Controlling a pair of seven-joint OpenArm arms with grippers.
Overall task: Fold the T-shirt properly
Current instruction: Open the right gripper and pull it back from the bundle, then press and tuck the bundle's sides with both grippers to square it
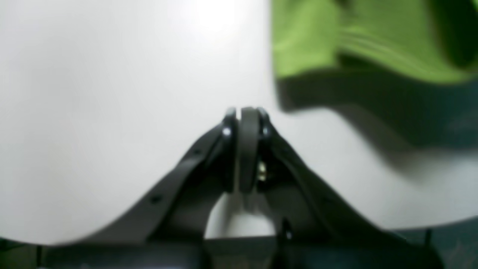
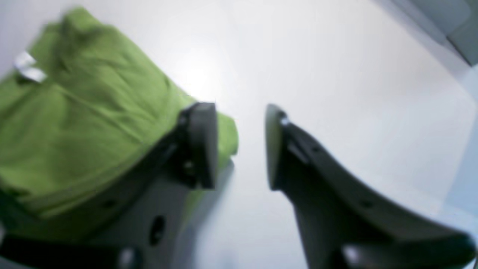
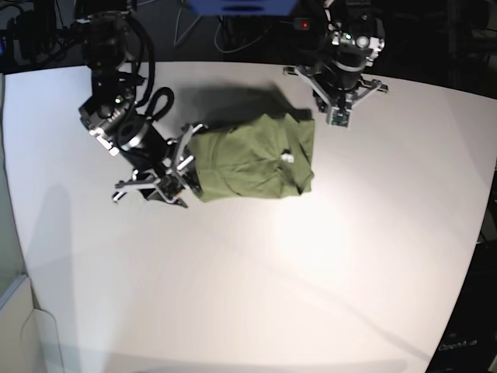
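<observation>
The olive-green T-shirt [image 3: 248, 161] lies on the white table [image 3: 326, 264] as a compact folded rectangle, with its small white label [image 3: 287, 156] on top. My right gripper [image 3: 185, 165] is open at the shirt's left edge. In the right wrist view the gripper [image 2: 239, 145] is open and empty, with one finger [image 2: 201, 145] over the edge of the shirt [image 2: 74, 112] and the label [image 2: 28, 69] at the far left. My left gripper [image 3: 339, 118] is just beyond the shirt's back right corner. In the left wrist view it [image 1: 246, 112] is shut and empty, apart from the shirt [image 1: 310, 37].
Dark equipment and cables [image 3: 233, 23] stand behind the table's back edge. A pale panel [image 3: 12, 311] borders the table at the left. The table's right edge [image 3: 485, 225] drops off into dark floor.
</observation>
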